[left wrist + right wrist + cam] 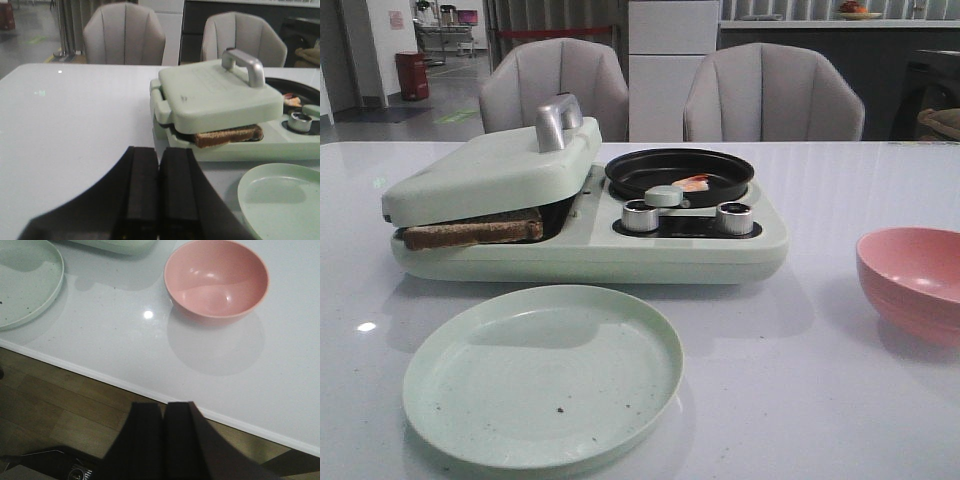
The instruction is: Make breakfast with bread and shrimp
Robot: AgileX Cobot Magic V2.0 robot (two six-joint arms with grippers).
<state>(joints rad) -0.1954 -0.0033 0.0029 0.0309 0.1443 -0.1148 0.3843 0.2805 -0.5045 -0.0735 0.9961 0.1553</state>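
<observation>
The bread (pixel 472 233) lies inside the pale green breakfast maker (pixel 590 255), under its nearly shut lid (pixel 495 170); only a dark crust edge sticks out. It also shows in the left wrist view (pixel 227 136). The shrimp (pixel 695 183) lies in the small black pan (pixel 680 172) on the maker's right side. My left gripper (pixel 159 152) is shut and empty, above the table left of the maker. My right gripper (pixel 163 407) is shut and empty, hanging over the floor just off the table's front edge. Neither gripper shows in the front view.
An empty pale green plate (pixel 542 372) lies in front of the maker. An empty salmon-pink bowl (pixel 912 280) stands at the right; it also shows in the right wrist view (pixel 216 279). Two grey chairs (pixel 555 85) stand behind the table. The white table edge (pixel 100 375) runs below the bowl.
</observation>
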